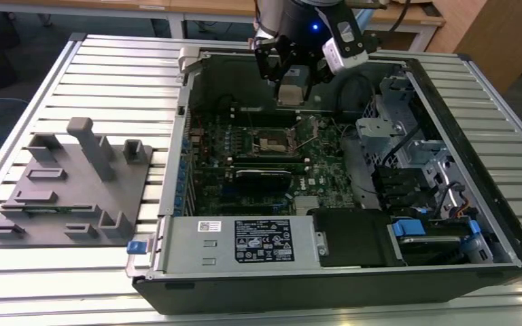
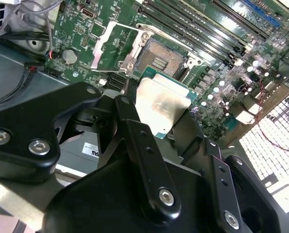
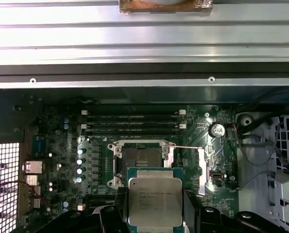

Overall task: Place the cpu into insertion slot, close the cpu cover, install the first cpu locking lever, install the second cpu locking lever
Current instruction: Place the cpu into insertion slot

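My pincer (image 1: 290, 87) is clamping the cpu (image 3: 154, 201). Its fingers (image 2: 127, 104) are closed part-way onto two opposite edges of the chip, and I am gripping nothing else. In both wrist views the cpu is sitting flat between the jaws, with its dull metal lid facing the cameras and a green rim showing along its free edges.

I am judging it to be a light, stiff, thin piece, with no weight to fight and no give either. The lid looks smooth, so it could be slipping if I am squeezing too gently. The contacts underneath it and those in the slot are likely fragile, so the edges are the only sensible place to hold it, and that is where I am holding it. Keeping it level is mattering more than force.

I am hanging the wrist nose-down inside the open computer case (image 1: 334, 292), which is lying on the slatted bench (image 1: 107, 75). On the exterior view's clock face I am hovering at 12 o'clock of the insertion slot (image 1: 273, 141), near the case's far wall and above the motherboard (image 1: 209, 183). As far as I can judge, the chip is touching nothing but my fingers. The insertion slot is lying bare with its dark centre showing, and in the second wrist view the cpu cover (image 2: 99, 48) is standing swung open beside it. A grey fixture block (image 1: 71, 190) is resting on the bench at 9 o'clock of the case.
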{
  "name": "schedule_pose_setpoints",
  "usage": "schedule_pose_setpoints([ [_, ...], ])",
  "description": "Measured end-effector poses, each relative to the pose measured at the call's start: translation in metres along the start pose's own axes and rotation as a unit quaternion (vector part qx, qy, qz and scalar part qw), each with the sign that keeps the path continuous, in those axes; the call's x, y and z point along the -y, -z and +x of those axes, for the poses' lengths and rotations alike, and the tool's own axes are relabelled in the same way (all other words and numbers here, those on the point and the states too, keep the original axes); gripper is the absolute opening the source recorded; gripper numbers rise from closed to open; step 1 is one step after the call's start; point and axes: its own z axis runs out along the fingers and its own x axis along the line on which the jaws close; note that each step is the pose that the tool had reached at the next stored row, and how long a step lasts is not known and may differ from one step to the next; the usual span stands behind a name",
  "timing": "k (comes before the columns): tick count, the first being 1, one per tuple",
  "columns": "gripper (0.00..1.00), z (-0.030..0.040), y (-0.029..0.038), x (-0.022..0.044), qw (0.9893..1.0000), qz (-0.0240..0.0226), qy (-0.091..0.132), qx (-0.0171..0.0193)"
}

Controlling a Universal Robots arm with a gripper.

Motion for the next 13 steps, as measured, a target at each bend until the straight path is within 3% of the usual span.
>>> schedule_pose_setpoints([
  [5, 0.54, -0.0001, -0.0044, 0.0004, 1.0000, 0.0000, 0.000, 0.0002],
  [13, 0.54, -0.0001, -0.0052, 0.0004, 1.0000, -0.0002, 0.000, 0.0003],
])
